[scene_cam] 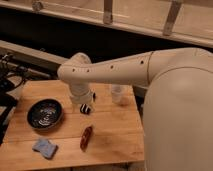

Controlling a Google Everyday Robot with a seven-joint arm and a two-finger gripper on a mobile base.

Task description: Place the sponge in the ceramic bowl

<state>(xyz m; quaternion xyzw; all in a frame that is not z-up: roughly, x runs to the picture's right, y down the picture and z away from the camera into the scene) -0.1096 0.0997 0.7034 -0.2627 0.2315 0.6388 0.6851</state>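
The light-blue sponge [45, 147] lies flat on the wooden table [115, 127] near its front left corner. Behind it, further left of centre, sits the round glossy black ceramic bowl [45, 113] with pale swirls inside and nothing else in it. My gripper [86, 108] hangs from the white arm over the table's middle, to the right of the bowl and well above and right of the sponge. It touches neither.
A slim reddish-brown oblong object [86, 137] lies in front of the gripper. A small translucent plastic cup [118, 93] stands at the back right. My large white arm body [175, 110] covers the right side. Dark cables and a frame [7, 80] sit left.
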